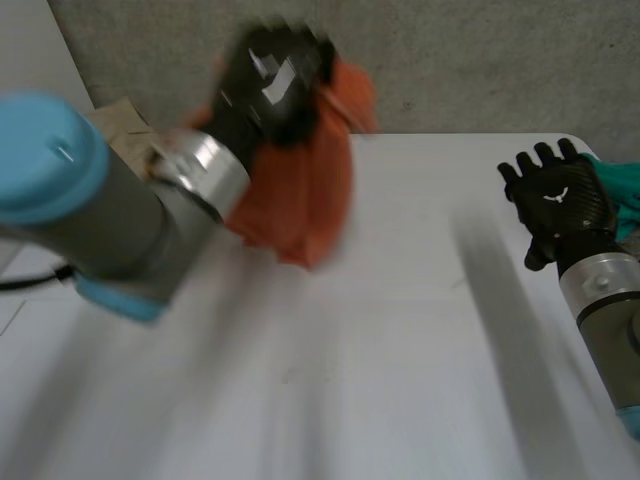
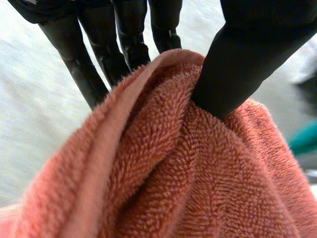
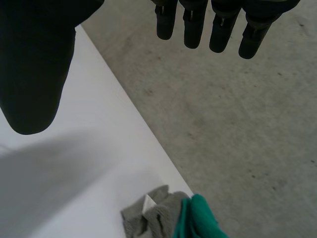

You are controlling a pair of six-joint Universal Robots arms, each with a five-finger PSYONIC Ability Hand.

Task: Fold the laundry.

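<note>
While left hand (image 1: 268,88) pinches it, orange terry towel (image 2: 188,173) hangs bunched, thick looped pile

White table (image 1: 400,350), beige cloth (image 1: 122,122), grey concrete floor (image 3: 237,124).

I log the left arm (image 1: 110,215) as a thick grey cylinder with a rounded light-blue cap (image 1: 45,155) at its joint and a bright silver ring (image 1: 205,170) at the wrist. The left hand (image 1: 275,85) is black, with white marks on its back. The right arm (image 1: 610,330) is grey, with a matching wrist ring (image 1: 598,272). The right hand (image 1: 558,200) is black with a small white mark on its back. Its wrist view shows blunt fingertips (image 3: 192,29) and a broad, smooth thumb (image 3: 34,69).
</note>
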